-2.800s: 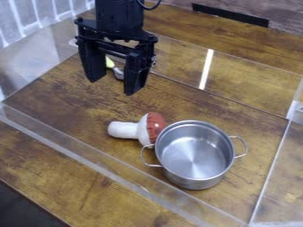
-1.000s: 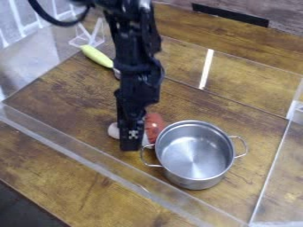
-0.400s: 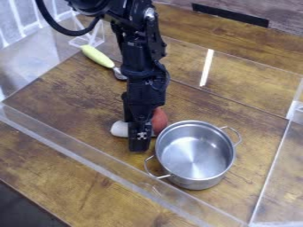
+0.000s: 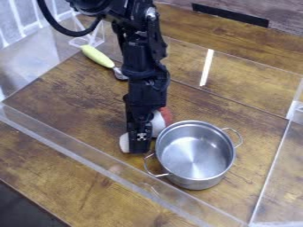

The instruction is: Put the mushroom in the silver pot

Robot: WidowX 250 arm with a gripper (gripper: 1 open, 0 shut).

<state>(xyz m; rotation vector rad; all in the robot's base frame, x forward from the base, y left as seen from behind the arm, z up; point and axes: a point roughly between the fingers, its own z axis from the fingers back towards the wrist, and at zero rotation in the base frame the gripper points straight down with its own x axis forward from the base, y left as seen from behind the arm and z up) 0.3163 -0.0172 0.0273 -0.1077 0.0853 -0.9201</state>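
Claw [image 4: 142, 135] down at the mushroom [image 4: 129, 142], I hold my fingers apart, one on the near side of it and the other partly lost behind my own dark bulk. Compared with a moment ago, the pale stem end has swung toward the near edge of the view, while the reddish cap remains close beside the silver pot [image 4: 196, 156], outside it. Back when I hung high above the table [image 4: 59, 120], the pot's two loop handles sat at a slightly different angle; it has turned a little since. Counting up: one mushroom, one pot, one yellow-handled spoon [image 4: 97, 57] lying beyond me, and one of me. Whether my fingers touch the mushroom, I cannot tell.
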